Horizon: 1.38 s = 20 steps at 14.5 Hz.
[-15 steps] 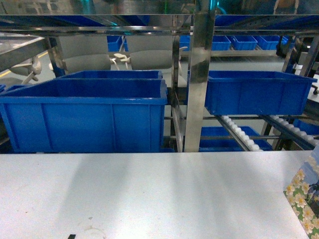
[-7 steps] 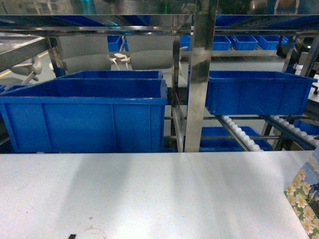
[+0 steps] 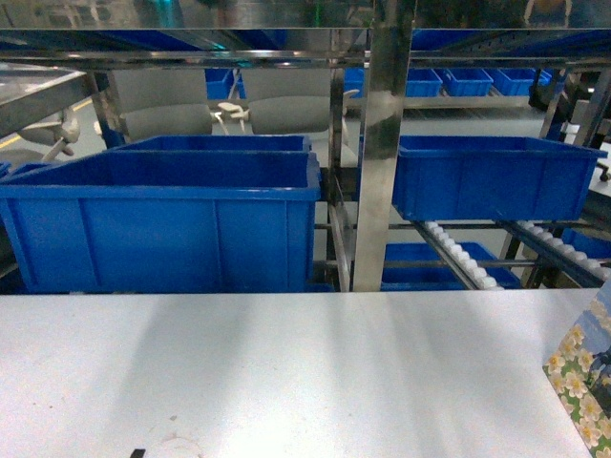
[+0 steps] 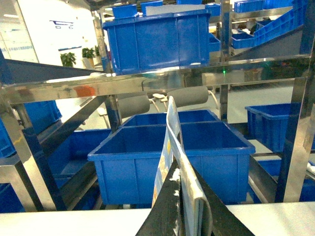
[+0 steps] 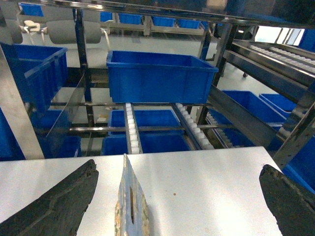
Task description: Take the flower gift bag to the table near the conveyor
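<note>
In the right wrist view the flower gift bag (image 5: 129, 206) stands on the white table (image 5: 211, 187); I see its narrow top edge with a handle slot. My right gripper (image 5: 178, 167) is open wide around it, and the bag stands close to the left finger (image 5: 64, 201). In the head view only the bag's flowered corner (image 3: 580, 382) shows at the right edge. My left gripper (image 4: 183, 167) is shut on the edge of a flat flower-printed bag (image 4: 172, 128), held upright over the table's far edge (image 4: 74, 223). Neither gripper shows in the head view.
The steel conveyor (image 3: 384, 143) rises right behind the table (image 3: 286, 372), with white roller tracks (image 3: 458, 256). A large blue bin (image 3: 162, 229) stands at the left and another (image 3: 492, 176) at the right. More bins fill the lower and upper shelves.
</note>
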Available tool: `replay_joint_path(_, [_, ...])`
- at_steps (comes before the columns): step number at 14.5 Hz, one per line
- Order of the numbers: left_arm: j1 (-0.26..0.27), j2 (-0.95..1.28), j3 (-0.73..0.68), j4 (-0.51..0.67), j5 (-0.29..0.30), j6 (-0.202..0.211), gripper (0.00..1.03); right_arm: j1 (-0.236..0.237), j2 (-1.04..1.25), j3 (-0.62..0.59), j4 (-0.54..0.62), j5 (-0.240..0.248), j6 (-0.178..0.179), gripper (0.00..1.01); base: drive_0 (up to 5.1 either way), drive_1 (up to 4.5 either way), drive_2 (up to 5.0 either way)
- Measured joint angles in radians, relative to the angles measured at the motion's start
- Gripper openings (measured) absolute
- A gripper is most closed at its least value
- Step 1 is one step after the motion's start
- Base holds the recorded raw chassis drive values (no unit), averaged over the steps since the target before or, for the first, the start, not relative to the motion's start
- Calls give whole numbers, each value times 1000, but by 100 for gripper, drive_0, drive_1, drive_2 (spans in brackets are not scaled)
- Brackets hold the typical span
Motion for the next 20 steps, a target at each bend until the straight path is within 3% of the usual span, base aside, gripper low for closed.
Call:
replay_joint_path(3, [0,0,0,0,0,0,2,107,-273,-5,-225,148,7,98,0,0,0])
replay_joint_path(5, [0,0,0,0,0,0,2,232,-452,-4,-390,297,16,98,0,0,0])
replay_joint_path(6, [0,0,0,0,0,0,2,272,-495,-4,-426,337,16,98,0,0,0])
replay_joint_path(7, [0,0,0,0,0,0,2,336,-548,-4,-448,414,19,98,0,0,0])
replay_joint_path(9, [0,0,0,0,0,0,2,398,-536,-14,-411,515,7,98,0,0,0])
replay_joint_path(10, [0,0,0,0,0,0,2,428,-524,-21,-405,530,2,98,0,0,0])
replay_joint_path(16, [0,1,0,2,0,-1,2,432,-524,-23,-404,533,0,98,0,0,0])
replay_joint_path(20, [7,262,3,217,-4,-9,2,432,-524,-23,-405,533,0,98,0,0,0])
